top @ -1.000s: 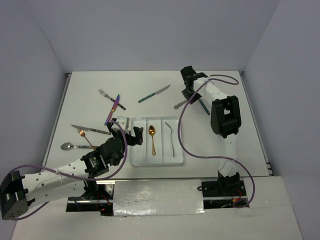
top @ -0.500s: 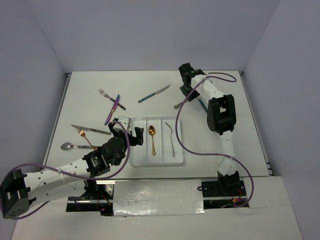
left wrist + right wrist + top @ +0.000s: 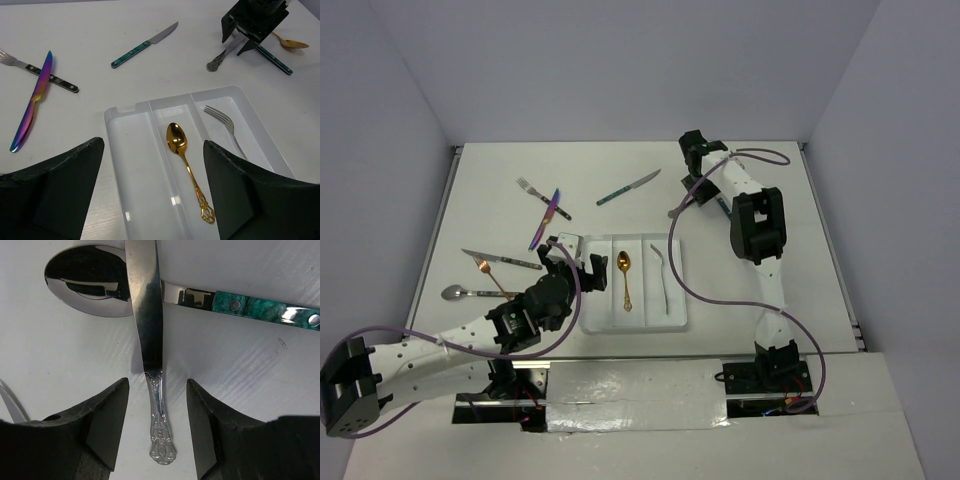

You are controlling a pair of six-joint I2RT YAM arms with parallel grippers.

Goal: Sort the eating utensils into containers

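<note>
White plastic tray [image 3: 597, 312] lies lengthwise on the tabletop [image 3: 620, 160], near centre, just far of the arm bases. Three long compartments:
- Middle: gold spoon [image 3: 624, 278], bowl at the far end.
- Right: silver fork [image 3: 664, 280], tines at the far end.

Left gripper [image 3: 152, 147] hovers over the tray's far left corner, fingers spread wide, nothing between them.

Right gripper [image 3: 157, 382] is at the far right of the tabletop, pointing down. Its fingers are partly apart and straddle the ornate handle of a silver knife [image 3: 145, 305], with a gap visible on each side. No contact seen. The knife's blade lies across the neck of a teal-handled spoon [image 3: 90, 287]; both rest flat on the tabletop.

Loose utensils:
- Teal-handled knife [image 3: 628, 187], far of the tray.
- Purple knife [image 3: 546, 218] crossing a dark-handled fork [image 3: 532, 190], far left.
- Plain knife [image 3: 500, 260], copper fork [image 3: 492, 278] and silver spoon [image 3: 460, 293], left of the tray.
</note>
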